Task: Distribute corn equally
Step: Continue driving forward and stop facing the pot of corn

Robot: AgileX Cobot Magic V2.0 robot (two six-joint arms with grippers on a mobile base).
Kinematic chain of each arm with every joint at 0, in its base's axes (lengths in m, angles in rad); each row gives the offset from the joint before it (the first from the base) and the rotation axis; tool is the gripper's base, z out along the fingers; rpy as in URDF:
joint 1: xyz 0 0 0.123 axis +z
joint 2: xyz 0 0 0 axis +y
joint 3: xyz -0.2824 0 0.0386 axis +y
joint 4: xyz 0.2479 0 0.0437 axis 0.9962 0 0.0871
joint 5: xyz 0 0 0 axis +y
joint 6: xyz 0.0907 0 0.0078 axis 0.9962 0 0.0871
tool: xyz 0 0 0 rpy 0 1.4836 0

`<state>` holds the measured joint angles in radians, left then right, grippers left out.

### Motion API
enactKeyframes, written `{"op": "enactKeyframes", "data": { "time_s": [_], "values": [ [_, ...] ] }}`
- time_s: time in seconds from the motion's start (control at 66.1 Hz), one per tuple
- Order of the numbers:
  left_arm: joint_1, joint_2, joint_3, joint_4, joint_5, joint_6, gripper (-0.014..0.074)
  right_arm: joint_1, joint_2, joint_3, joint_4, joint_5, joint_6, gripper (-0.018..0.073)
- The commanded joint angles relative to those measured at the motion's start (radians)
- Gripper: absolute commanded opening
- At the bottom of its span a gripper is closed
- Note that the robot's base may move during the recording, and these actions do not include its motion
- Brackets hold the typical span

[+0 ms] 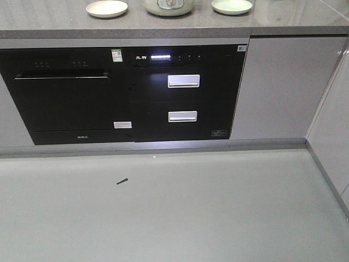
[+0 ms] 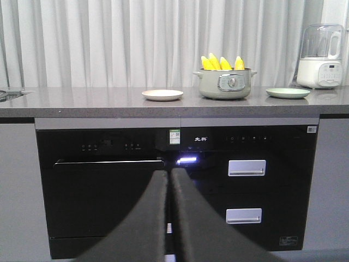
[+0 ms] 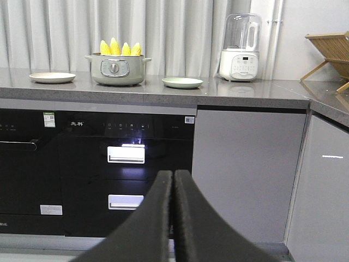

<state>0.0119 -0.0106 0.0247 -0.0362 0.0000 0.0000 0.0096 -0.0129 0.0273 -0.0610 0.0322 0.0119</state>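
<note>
Closest to us are the two black fingers of the left gripper [image 2: 169, 174]. They're pressed flat together with no gap, so it's clamped on itself and carrying nothing. Same deal with the right gripper [image 3: 173, 174]: fingers tight against each other, tips pointing at the cabinets. Both hang low in front of the black glass-fronted built-in appliances [image 2: 103, 191], well apart from the stuff on the counter.

Up on the grey stone countertop [image 2: 71, 102], going left to right, we first see a shallow round cream plate [image 2: 162, 94]. Near it sits a round grey-green pot with side handles and a dial on its front [image 2: 226, 86]. That's where the four bright yellow corn cobs [image 2: 221, 63] are, all standing upright and bunched together with their tips poking above the rim. Right of the pot we've got a shallow pale green plate [image 2: 287, 93]. Further along is a white blender-type appliance with a clear jug on top [image 3: 240, 49], and at the far right a slatted wooden rack [image 3: 330, 52]. White pleated curtains [image 2: 82, 43] hang behind it all.

From the front view we only catch both plates and the pot's base at the top edge, plus a small dark scrap [image 1: 122, 182] on the grey floor [image 1: 191, 218].
</note>
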Motion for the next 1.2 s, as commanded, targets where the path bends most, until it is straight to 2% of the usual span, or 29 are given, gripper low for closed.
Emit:
{"op": "enactKeyframes", "data": {
  "time_s": [0.0,1.18],
  "values": [
    [-0.002,-0.017,-0.017,-0.006,-0.069,-0.012,-0.0006,-0.003,-0.005,0.008,-0.005,-0.078,-0.001,-0.0006],
    [-0.002,-0.017,-0.017,-0.006,-0.069,-0.012,-0.0006,-0.003,-0.005,0.008,-0.005,-0.078,-0.001,-0.0006]
  ]
}}
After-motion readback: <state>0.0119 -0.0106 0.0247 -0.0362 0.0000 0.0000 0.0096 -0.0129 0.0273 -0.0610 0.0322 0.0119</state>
